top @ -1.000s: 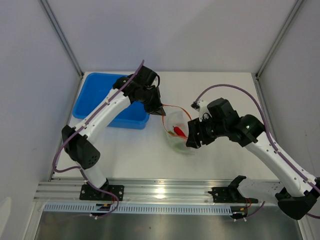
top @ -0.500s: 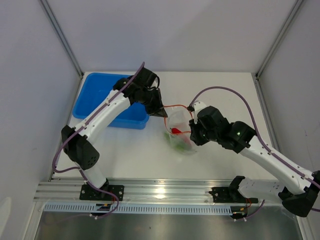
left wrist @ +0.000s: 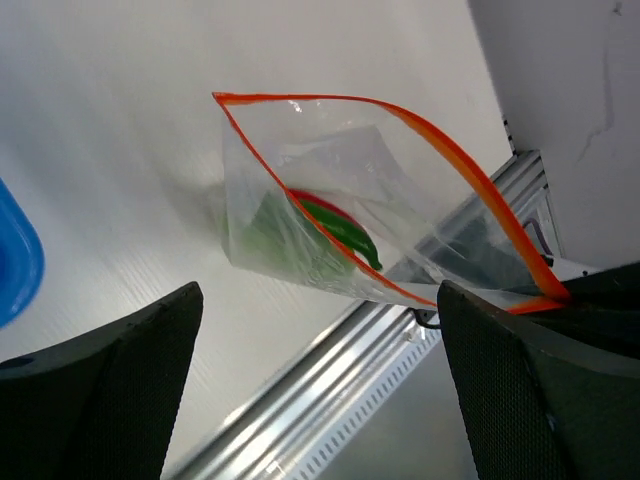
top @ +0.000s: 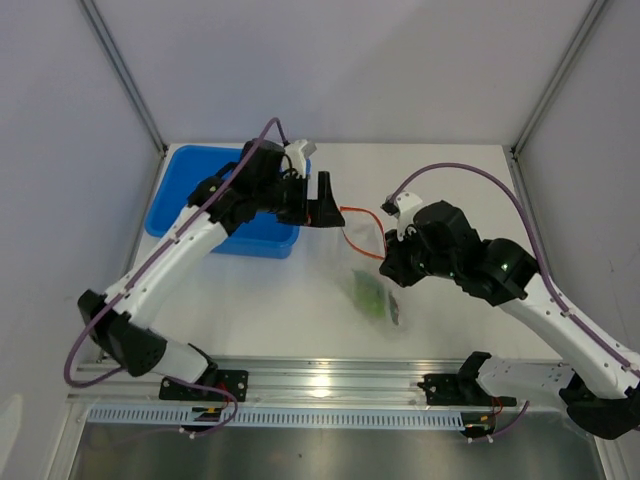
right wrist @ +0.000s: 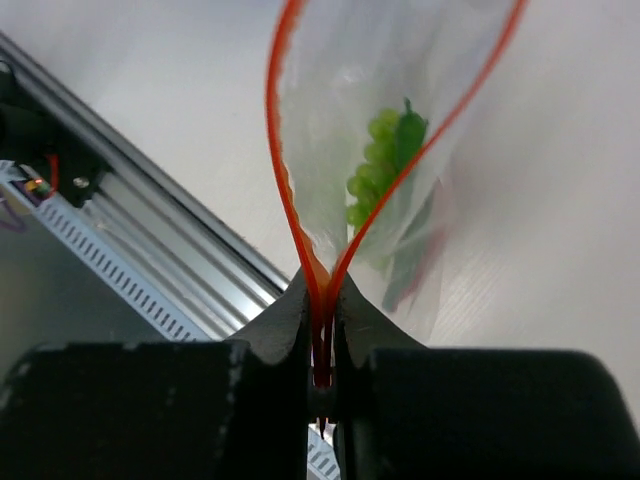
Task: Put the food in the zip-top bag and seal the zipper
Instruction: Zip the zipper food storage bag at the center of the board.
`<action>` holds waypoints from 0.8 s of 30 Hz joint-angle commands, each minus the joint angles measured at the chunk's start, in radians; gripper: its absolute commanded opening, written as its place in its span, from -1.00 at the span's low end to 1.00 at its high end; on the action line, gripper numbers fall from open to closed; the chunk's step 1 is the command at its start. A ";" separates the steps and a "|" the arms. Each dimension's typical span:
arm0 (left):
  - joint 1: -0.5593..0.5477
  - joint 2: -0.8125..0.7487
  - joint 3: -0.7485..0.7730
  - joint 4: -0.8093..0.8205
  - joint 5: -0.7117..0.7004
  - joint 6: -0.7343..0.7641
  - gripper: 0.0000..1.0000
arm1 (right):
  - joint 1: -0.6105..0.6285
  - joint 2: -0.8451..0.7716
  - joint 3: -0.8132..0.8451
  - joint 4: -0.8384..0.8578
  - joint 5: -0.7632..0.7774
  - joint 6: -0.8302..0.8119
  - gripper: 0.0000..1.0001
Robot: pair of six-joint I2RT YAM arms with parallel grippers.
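Filled bag held by one corner, mouth gaping

The black two-finger right gripper (right wrist: 322,335) is pressed together on one end of the thin red-orange zipper strip (right wrist: 278,150), so the clear floppy plastic zip-top bag (left wrist: 330,160) sags to the white table (top: 280,300) with the light-green grape bunch (right wrist: 372,170) and slim red piece (left wrist: 305,203) sunk to its bottom; farther back, the black left gripper (top: 322,203) stands spread wide just beside the free corner, gripping nothing; the food looks loaded, the seal not yet made.

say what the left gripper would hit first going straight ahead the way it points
Most likely the clear floppy zip-top bag, at its open mouth edged by the red-orange zipper strip; depth is unclear.
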 commanded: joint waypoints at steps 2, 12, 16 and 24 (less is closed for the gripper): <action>-0.004 -0.158 -0.078 0.296 0.071 0.245 0.99 | -0.024 0.023 0.090 -0.035 -0.214 -0.032 -1.00; -0.062 -0.332 -0.320 0.619 0.427 0.552 0.99 | -0.107 0.102 0.144 -0.103 -0.478 -0.065 -1.00; -0.069 -0.378 -0.401 0.633 0.576 0.717 0.99 | -0.118 0.102 0.142 -0.119 -0.512 -0.073 -1.00; -0.104 -0.395 -0.465 0.645 0.578 0.873 0.99 | -0.126 0.115 0.147 -0.161 -0.593 -0.067 -1.00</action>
